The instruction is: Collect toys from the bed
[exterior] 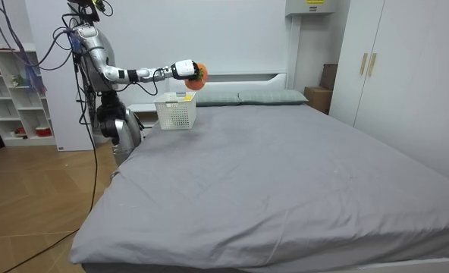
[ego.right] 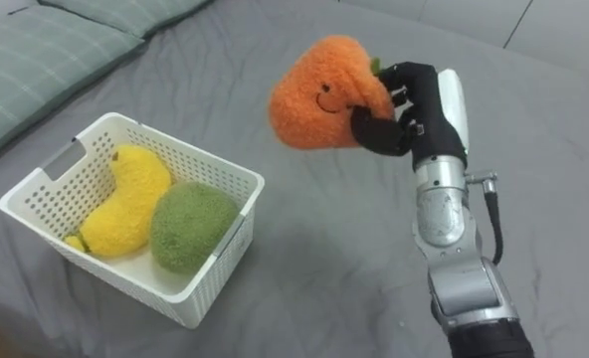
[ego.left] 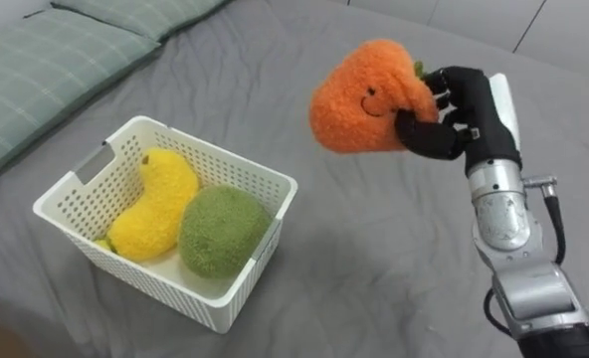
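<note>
My right hand [ego.left: 452,114] [ego.right: 406,107] is shut on an orange plush toy with a smiling face [ego.left: 366,96] [ego.right: 324,94] and holds it in the air above the grey bed, to the right of the basket. The white slotted basket [ego.left: 74,191] [ego.right: 42,185] sits on the bed at the left. Inside it lie a yellow plush toy [ego.left: 155,203] [ego.right: 125,199] and a round green plush toy [ego.left: 222,230] [ego.right: 192,225]. In the room view the robot stands at the bed's side near the headboard, its arm stretched out with the orange toy [exterior: 197,76] past the basket [exterior: 176,112].
Green checked pillows [ego.left: 46,60] [ego.right: 36,45] lie at the head of the bed, beyond the basket. The grey sheet [ego.left: 354,259] spreads flat around the basket. A white shelf unit [exterior: 16,91] stands behind the robot, and wardrobes [exterior: 391,68] line the far side.
</note>
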### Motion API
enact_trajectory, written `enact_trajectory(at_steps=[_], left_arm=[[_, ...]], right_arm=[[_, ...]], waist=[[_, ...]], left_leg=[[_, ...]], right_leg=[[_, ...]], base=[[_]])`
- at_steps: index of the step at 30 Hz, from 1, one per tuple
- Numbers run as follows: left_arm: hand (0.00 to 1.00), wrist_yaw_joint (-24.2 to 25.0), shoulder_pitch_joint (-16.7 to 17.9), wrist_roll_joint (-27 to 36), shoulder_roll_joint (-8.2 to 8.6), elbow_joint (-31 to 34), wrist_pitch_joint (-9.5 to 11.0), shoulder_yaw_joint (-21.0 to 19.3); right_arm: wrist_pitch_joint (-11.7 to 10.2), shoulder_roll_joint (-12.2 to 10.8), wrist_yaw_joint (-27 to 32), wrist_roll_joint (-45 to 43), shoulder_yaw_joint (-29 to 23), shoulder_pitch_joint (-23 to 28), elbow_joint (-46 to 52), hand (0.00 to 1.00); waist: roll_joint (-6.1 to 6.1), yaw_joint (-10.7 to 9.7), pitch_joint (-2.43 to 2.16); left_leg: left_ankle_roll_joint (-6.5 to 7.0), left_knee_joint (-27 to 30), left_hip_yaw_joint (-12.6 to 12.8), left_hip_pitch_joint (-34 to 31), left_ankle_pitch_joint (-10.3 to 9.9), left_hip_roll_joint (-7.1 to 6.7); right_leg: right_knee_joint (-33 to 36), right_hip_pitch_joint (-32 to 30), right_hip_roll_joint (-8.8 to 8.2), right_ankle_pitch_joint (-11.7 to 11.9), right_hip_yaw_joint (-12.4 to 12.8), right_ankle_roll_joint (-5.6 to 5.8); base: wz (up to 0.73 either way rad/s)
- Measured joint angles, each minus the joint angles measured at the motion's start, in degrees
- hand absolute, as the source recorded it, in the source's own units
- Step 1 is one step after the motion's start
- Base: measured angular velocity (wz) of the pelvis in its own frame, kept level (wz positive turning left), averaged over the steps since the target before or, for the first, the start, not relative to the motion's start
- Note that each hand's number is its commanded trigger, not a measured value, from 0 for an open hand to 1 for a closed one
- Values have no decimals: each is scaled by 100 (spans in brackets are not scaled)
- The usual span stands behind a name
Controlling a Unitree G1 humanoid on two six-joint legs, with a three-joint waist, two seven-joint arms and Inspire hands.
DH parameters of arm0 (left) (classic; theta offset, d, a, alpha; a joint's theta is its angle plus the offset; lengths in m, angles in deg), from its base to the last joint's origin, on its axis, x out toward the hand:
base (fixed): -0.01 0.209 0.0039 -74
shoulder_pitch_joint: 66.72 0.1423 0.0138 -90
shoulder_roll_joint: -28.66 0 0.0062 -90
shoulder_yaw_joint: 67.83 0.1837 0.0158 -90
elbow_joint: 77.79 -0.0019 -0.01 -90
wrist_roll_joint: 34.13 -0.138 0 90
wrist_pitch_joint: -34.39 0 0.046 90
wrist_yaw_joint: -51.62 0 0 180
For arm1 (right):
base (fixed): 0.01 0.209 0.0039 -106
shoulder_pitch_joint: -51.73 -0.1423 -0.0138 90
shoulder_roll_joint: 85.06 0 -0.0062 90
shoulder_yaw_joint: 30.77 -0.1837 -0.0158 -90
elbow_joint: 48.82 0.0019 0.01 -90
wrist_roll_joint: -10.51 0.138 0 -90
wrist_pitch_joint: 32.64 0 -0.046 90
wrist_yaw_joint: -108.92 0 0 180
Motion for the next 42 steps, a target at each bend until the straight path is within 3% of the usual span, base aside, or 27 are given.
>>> enact_trajectory(at_steps=[6,12,18,19,20,21,22,25,33,42], left_arm=[[0,12,-32,-412,42,-13,-34,9],[0,35,-33,-520,52,-3,-281,59],[0,181,-144,-522,51,114,-402,137],[0,181,-147,-522,51,123,-407,134],[0,185,-145,-523,52,128,-412,133],[0,189,-148,-526,53,130,-417,133],[0,216,-158,-527,52,141,-435,128],[0,240,-201,-552,52,172,-479,120],[0,295,-334,-583,81,160,-526,116],[0,290,-362,-580,74,172,-534,151]], right_arm=[[49,-51,-205,-387,382,-353,19,100],[238,-330,-288,-378,896,-567,-145,100],[425,-445,-435,-373,999,-581,-408,97],[429,-496,-435,-374,1022,-608,-528,89],[470,-547,-436,-385,1087,-683,-670,60],[483,-559,-435,-392,1127,-726,-748,17],[495,-581,-439,-392,1193,-842,-964,0],[571,-610,-448,-393,1244,-1095,-1379,0],[621,-619,-605,-417,1258,-1282,-2120,0],[615,-617,-681,-413,1296,-1282,-2248,0]], waist=[[-14,295,-3],[-62,517,10],[-126,727,13],[-135,758,13],[-145,787,17],[-148,817,18],[-156,869,23],[-191,900,21],[-275,1097,93],[-307,1146,94]], left_leg=[[0,-8,-92,-1,1,-16],[-7,4,-240,-23,5,-37],[-16,113,-585,-273,54,-132],[-21,114,-611,-290,67,-135],[-26,112,-637,-308,80,-137],[-28,109,-642,-311,87,-137],[-33,108,-657,-328,95,-137],[-39,111,-796,-399,136,-206],[-43,166,-953,-466,163,-227],[-40,211,-987,-514,170,-237]], right_leg=[[-12,32,-8,0,-114,0],[-26,112,-11,0,-269,1],[-96,91,-37,-1,-630,1],[-96,85,-37,-1,-660,1],[-98,74,-37,-1,-696,1],[-97,65,-36,-1,-697,1],[-98,57,-32,-1,-699,1],[-101,35,-34,-1,-726,1],[-100,51,-50,-1,-889,1],[-99,26,-49,-1,-892,2]], base=[[7],[14],[31],[14],[11],[7],[4],[22],[12],[2]])
